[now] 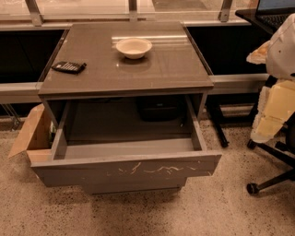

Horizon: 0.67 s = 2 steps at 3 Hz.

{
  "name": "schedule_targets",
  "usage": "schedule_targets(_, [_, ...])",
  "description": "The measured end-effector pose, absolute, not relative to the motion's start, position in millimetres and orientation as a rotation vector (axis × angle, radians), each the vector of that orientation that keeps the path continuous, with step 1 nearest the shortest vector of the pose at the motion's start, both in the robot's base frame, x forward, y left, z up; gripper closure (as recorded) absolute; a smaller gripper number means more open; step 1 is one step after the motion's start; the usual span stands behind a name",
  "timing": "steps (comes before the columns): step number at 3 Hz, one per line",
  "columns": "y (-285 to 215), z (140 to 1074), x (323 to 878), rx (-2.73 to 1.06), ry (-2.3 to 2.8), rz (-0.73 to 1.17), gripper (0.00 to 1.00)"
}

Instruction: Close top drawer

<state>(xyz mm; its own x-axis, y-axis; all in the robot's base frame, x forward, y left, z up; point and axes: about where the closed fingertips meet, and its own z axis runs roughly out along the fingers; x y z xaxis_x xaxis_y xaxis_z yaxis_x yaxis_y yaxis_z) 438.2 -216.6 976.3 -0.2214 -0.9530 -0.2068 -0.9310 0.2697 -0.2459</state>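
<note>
The top drawer (129, 169) is pulled far out of the grey cabinet (124, 69). Its wide flat front carries pale squiggly scratches across the middle, and its inside (124, 122) holds a black object at the back right. A plainer lower front (133, 186) shows just beneath it. My white and cream arm stands at the right edge of the camera view. Its gripper (266, 124) hangs to the right of the drawer's right corner, apart from it and above the floor.
On the cabinet top sit a cream bowl (133, 47) and a black calculator-like device (68, 67). An open cardboard box (32, 133) leans at the cabinet's left. An office chair base (269, 179) with castors stands right. A laptop (275, 11) is at top right.
</note>
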Motion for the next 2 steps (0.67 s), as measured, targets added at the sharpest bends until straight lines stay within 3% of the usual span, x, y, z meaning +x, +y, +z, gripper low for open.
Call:
schedule_targets(1, [-217,976,438,-1.725,2.231,-0.098,0.00])
schedule_targets(2, [-197,945,439,-1.807,2.155,0.033,0.00])
